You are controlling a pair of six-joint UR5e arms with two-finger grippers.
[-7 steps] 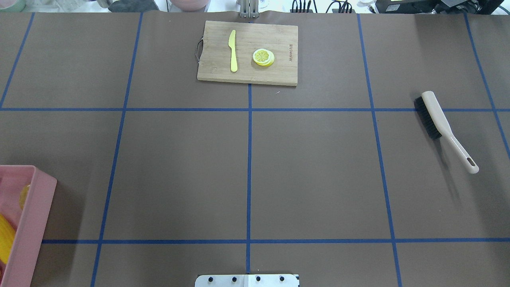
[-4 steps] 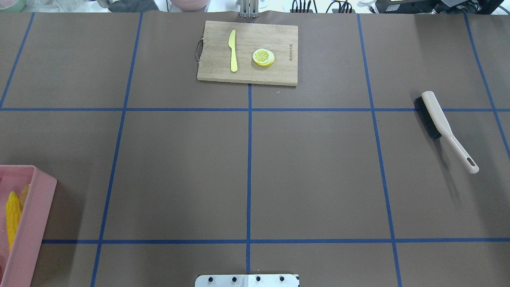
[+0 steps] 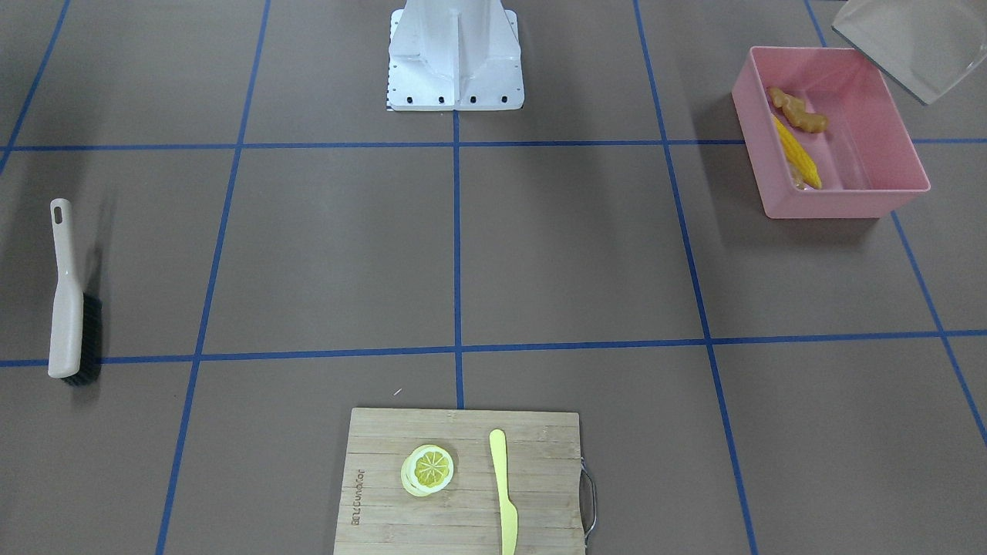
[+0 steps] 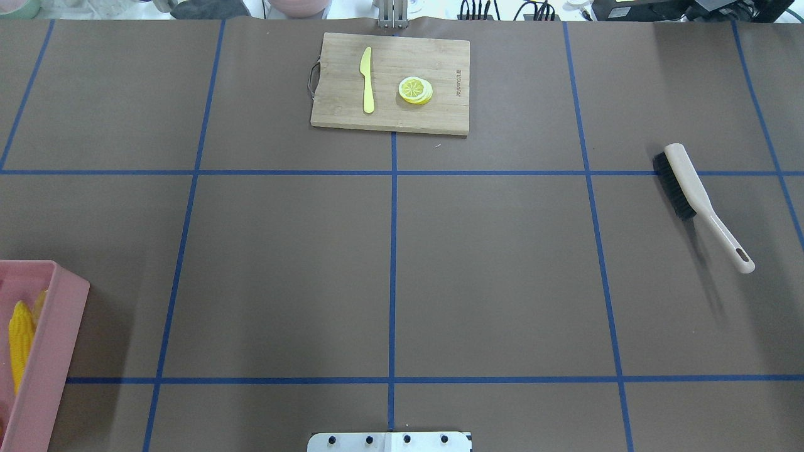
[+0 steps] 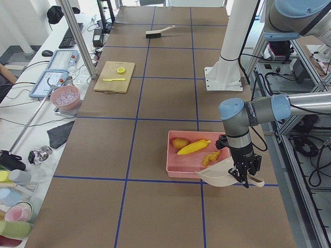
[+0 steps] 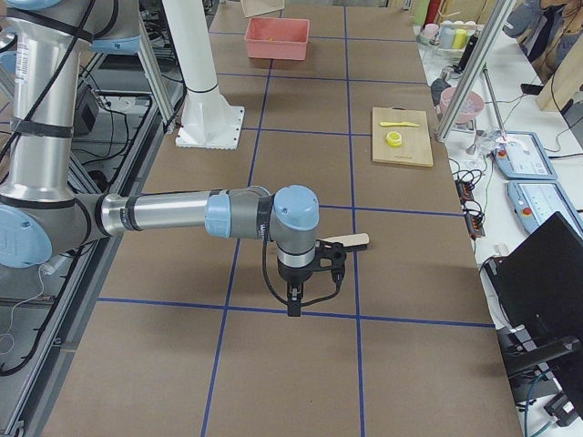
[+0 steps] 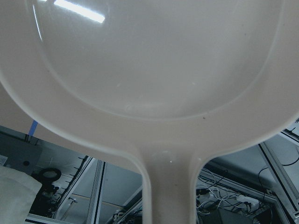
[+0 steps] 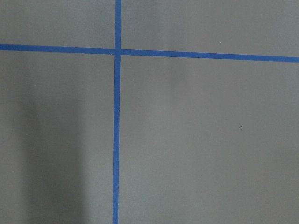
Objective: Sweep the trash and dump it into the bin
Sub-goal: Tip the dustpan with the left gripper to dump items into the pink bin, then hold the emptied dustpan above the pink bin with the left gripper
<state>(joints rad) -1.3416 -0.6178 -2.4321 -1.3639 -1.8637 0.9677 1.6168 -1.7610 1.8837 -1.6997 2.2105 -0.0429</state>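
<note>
Pink rectangular plastic bin [image 3: 840, 202] stands on the robot's left of the brown table [image 4: 502, 282]. A beige plastic dustpan [image 3: 902, 46] hangs tilted above its corner, at the left gripper [image 5: 243, 175]. The right gripper [image 6: 293, 305] hovers over bare table. The left gripper is partly closed on the dustpan's handle; whether the right gripper is open or closed cannot be told. Inside the bin lie a yellow corn cob [image 3: 796, 158], a knobbly tan ginger root [image 3: 798, 112] and a brown lumpy potato [image 5: 180, 143].

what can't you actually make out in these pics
- Bin in the overhead view: cut off by the left edge; only the corn cob and a bit of a tan lump show inside.
- Left gripper: seen only in the left side view; its wrist view is filled by the dustpan, so its hold on the handle doesn't show there.
- Right gripper: seen only in the right side view; open or shut is unclear.
</note>
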